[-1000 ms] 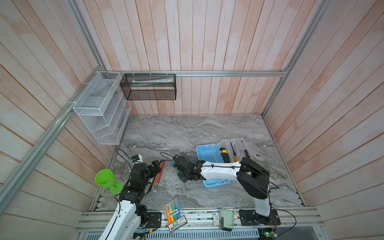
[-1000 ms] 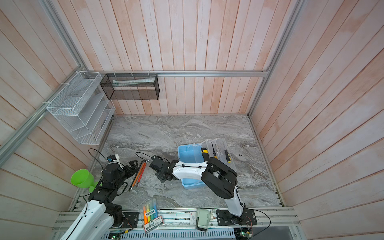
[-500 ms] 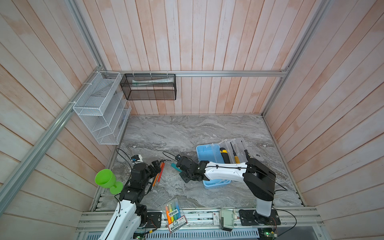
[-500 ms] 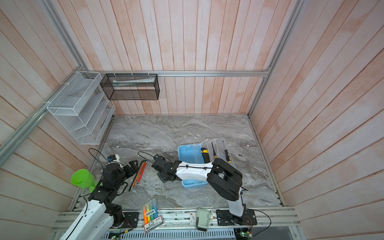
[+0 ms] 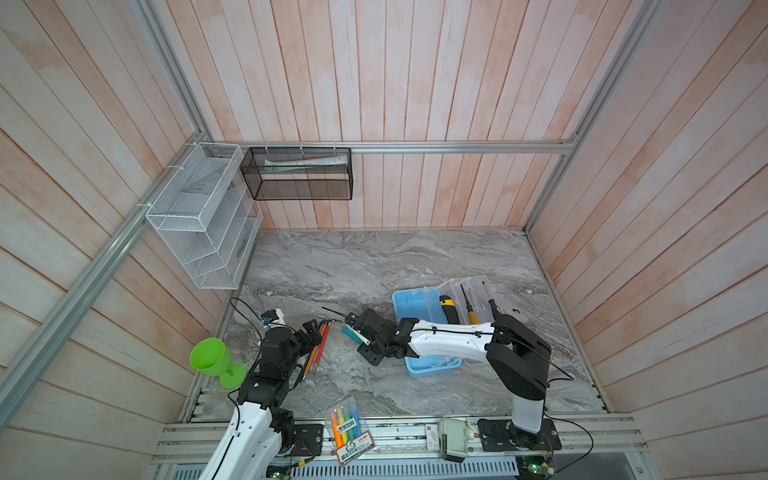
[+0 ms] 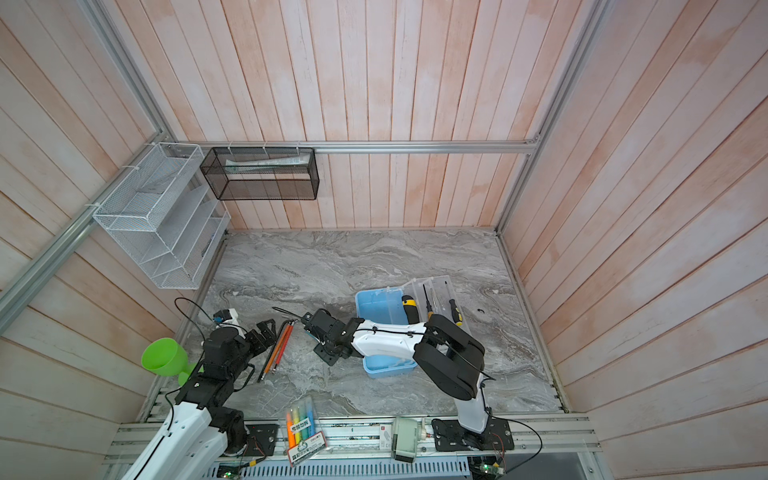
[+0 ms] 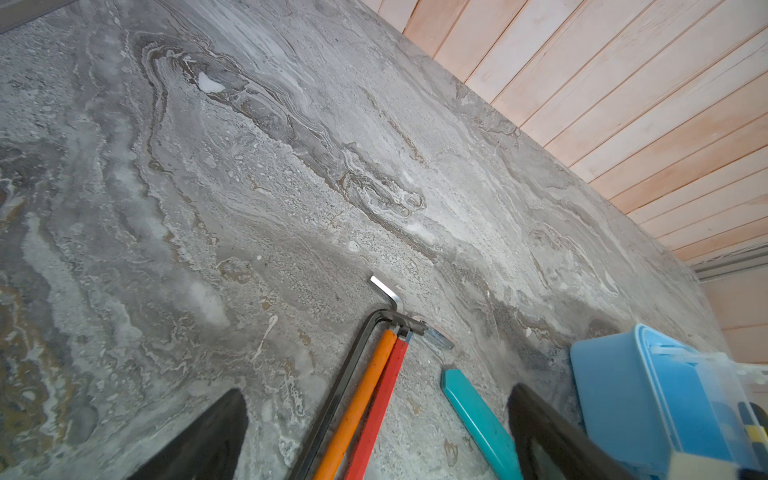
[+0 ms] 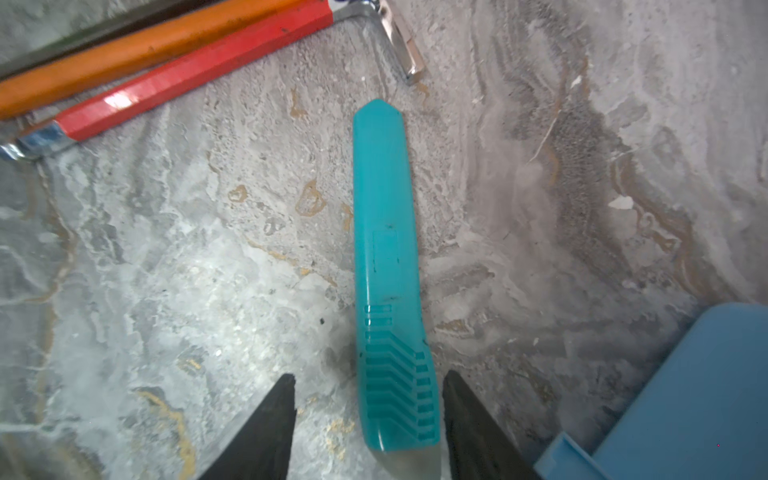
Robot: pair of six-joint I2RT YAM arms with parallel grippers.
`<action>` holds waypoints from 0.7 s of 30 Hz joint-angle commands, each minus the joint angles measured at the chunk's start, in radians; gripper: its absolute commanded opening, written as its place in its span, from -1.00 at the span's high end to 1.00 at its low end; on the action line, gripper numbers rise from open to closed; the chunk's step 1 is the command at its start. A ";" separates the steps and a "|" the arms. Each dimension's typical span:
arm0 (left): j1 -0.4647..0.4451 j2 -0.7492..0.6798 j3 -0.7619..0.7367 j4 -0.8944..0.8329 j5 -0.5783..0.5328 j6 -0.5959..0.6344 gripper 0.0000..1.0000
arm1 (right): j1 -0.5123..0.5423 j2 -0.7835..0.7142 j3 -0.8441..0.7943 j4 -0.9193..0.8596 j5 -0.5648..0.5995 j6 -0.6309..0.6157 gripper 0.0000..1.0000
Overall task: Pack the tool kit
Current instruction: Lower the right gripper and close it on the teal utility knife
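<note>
White arms (image 5: 449, 343), black joints (image 5: 519, 357)

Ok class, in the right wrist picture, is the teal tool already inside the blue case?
No, the teal tool lies on the marble tabletop outside the blue case, between the open fingers.

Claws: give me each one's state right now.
Left claw: open, holding nothing.
Right claw: open, straddling the teal tool, not gripping it.

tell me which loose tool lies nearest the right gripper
The teal tool, framed by the right gripper; the orange and red hex keys lie farther off, together.
</note>
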 commanded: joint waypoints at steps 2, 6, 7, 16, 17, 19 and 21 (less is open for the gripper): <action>-0.006 -0.022 -0.023 0.000 -0.017 -0.004 -0.99 | -0.024 0.053 0.034 -0.038 -0.008 -0.077 -0.15; -0.007 -0.025 -0.022 0.000 -0.015 -0.002 -0.99 | -0.047 0.069 0.039 -0.044 -0.008 -0.088 -0.15; -0.006 -0.024 -0.023 0.000 -0.015 -0.002 -0.99 | -0.052 0.071 0.040 -0.045 -0.022 -0.093 -0.15; -0.005 -0.035 -0.024 -0.001 -0.015 -0.002 -0.99 | -0.025 0.115 0.041 -0.065 -0.029 -0.085 -0.04; -0.006 -0.035 -0.024 -0.002 -0.015 -0.002 -0.99 | -0.019 0.121 0.044 -0.069 -0.012 -0.069 -0.01; -0.006 -0.035 -0.024 -0.002 -0.014 -0.002 -1.00 | -0.007 0.139 0.054 -0.094 -0.009 -0.049 0.02; -0.007 -0.035 -0.024 -0.003 -0.012 -0.001 -0.99 | 0.013 0.153 0.050 -0.098 0.029 -0.032 0.06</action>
